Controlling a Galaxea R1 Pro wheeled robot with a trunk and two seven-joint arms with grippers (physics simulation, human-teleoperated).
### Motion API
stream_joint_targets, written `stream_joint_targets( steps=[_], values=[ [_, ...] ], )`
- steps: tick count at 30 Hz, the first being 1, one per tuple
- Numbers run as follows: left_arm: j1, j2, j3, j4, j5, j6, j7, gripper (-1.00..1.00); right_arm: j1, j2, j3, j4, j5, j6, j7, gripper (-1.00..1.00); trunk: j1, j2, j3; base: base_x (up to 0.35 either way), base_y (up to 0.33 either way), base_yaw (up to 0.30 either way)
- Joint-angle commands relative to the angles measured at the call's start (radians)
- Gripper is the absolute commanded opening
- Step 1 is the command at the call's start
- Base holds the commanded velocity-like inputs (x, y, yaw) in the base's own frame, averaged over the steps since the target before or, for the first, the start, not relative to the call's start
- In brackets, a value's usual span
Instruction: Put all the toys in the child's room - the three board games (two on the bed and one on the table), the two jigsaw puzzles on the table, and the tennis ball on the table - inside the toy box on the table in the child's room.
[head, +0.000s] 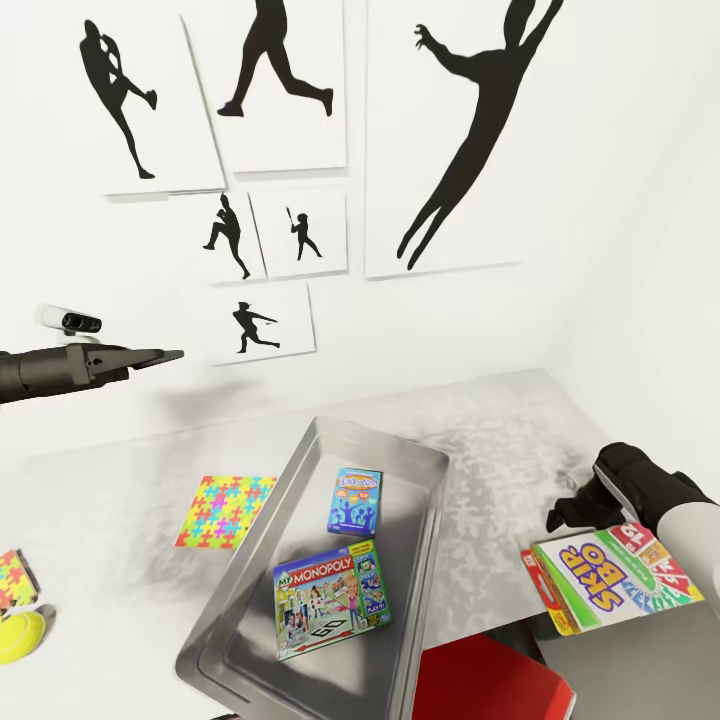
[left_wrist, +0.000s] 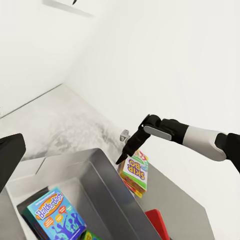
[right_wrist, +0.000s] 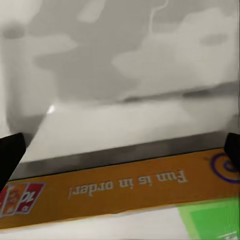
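On the pale grey surface (head: 110, 480) in front of me, the metal toy box (head: 400, 470) is sitting open like a shallow tray, and it is already holding two board games: the Monopoly box (head: 332, 598) lying flat nearest me and the smaller blue Balderdash box (head: 355, 500) just beyond it. I am working on the third one, the yellow Skip-Bo game (head: 610, 580), which is lying flat on the surface just beside the toy box's right wall. My right pincer (head: 566, 518) is hanging spread right over the game's far edge, fingers apart and pinching nothing. To do this well, I am thinking I should lower until the fingers straddle that thin edge, press them together firmly, lift the box clear of the wall, then carry it leftwards and lay it flat on a bare patch of the tray. Over to my left, a jigsaw puzzle (head: 226, 510) is waiting, a second puzzle (head: 12, 580) lies near the edge, and the tennis ball (head: 20, 635) rests close beside it. My left pincer (head: 165, 355) is hovering high over the surface, empty; I cannot tell how far it is spread
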Motion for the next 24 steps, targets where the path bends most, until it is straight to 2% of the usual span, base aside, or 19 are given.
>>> stream_joint_targets(
  steps=[1,5,9,13,16,24],
  values=[
    [-0.001,0.0,0.0,0.0,-0.001,0.011,-0.004,1.0,0.0,-0.002,0.013,0.085,0.017,-0.001,-0.002,1.0,0.001,-0.001,-0.002,0.0,0.0,0.0],
    [-0.001,0.001,0.0,0.0,-0.001,0.011,-0.004,1.0,0.0,-0.006,0.014,0.091,0.017,-0.001,-0.002,1.0,0.001,-0.001,-0.002,0.0,0.0,0.0],
    [-0.001,0.001,0.0,0.0,-0.001,0.011,-0.004,1.0,0.0,-0.038,0.014,0.092,0.016,0.0,-0.001,1.0,0.001,-0.001,-0.002,0.0,0.0,0.0],
    [-0.001,0.0,0.0,0.0,0.0,0.011,-0.004,1.0,0.0,-0.056,0.014,0.093,0.016,-0.001,0.0,1.0,0.001,-0.001,-0.002,0.0,0.0,0.0],
    [-0.001,0.001,0.0,0.0,0.001,0.011,-0.004,1.0,0.0,-0.061,0.014,0.093,0.016,-0.002,0.0,1.0,0.001,-0.001,-0.002,0.0,0.0,0.0],
    [-0.001,0.001,0.0,0.0,0.001,0.011,-0.004,1.0,0.0,-0.061,0.014,0.085,0.019,-0.01,0.082,1.0,0.001,-0.001,-0.002,0.0,0.0,0.0]
  ],
)
